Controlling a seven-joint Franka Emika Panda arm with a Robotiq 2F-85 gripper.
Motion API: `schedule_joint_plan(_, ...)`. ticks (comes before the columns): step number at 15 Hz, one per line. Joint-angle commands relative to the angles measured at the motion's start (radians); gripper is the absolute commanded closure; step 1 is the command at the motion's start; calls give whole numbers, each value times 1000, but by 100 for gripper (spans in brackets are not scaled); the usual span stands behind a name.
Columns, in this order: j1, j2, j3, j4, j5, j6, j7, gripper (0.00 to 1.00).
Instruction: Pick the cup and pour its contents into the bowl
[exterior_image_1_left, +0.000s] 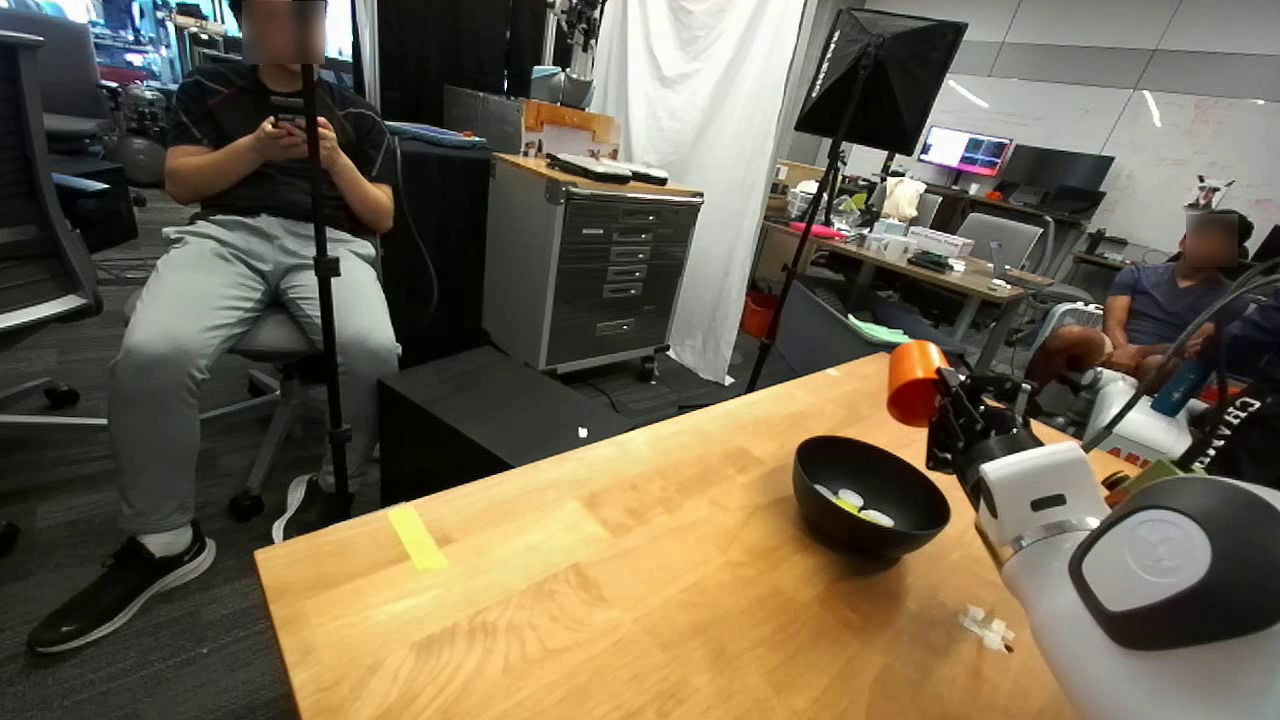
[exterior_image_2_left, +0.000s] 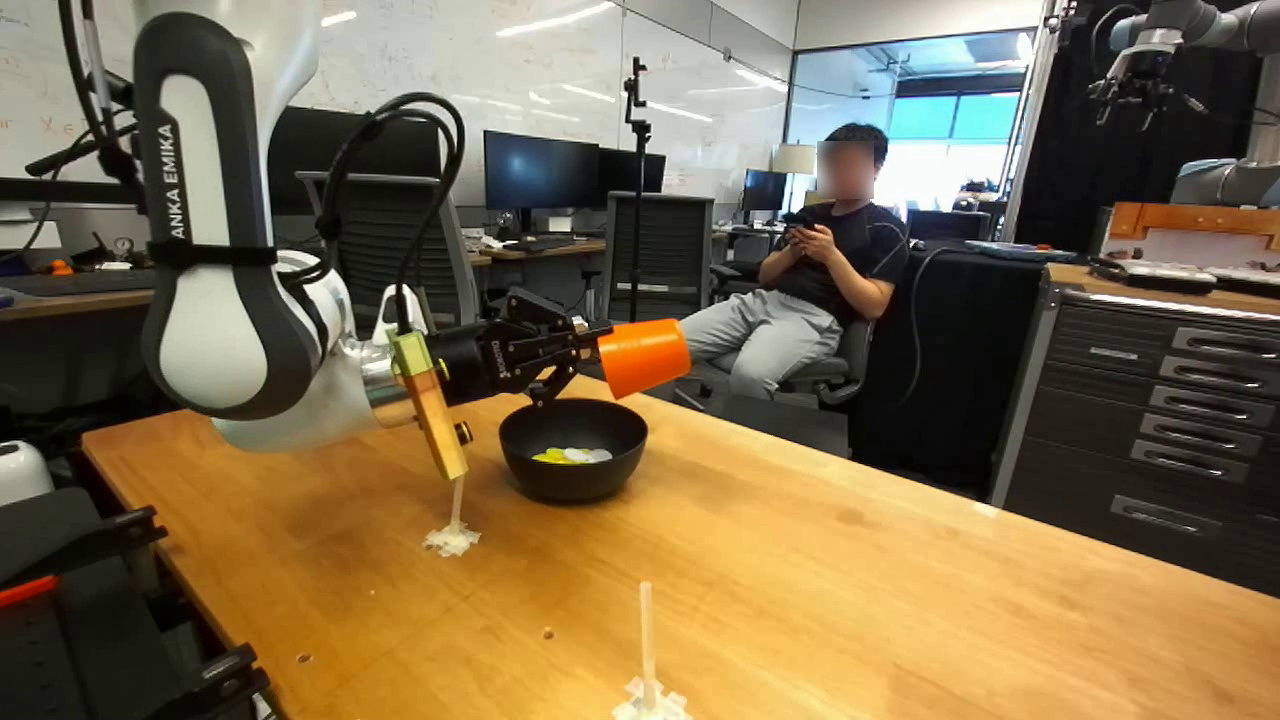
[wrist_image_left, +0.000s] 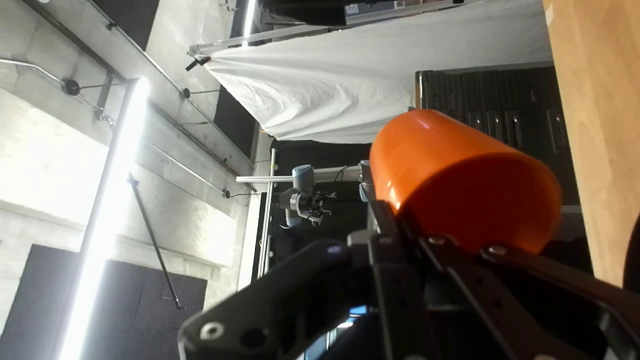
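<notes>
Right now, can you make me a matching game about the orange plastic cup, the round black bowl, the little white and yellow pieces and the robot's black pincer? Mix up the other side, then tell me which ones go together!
Things:
1. orange plastic cup
2. round black bowl
3. little white and yellow pieces
4. black pincer

Where or how:
A. standing upright on the wooden table
B. shut on the cup
C. tipped over sideways, held up in the air
D. lying inside the bowl

Right pairs:
1-C
2-A
3-D
4-B
</notes>
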Motion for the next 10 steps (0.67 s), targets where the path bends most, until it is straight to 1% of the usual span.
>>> schedule_joint_plan(1, -8, -2, 6, -22, -13, -40, 4, 99)
schedule_joint_plan(3, -14, -16, 21, -34, 12, -22, 5, 99)
schedule_joint_plan(7, -17, -71, 77, -79, 82, 34, 12, 99)
schedule_joint_plan(10, -16, -159, 133, -133, 160, 109, 21, 99)
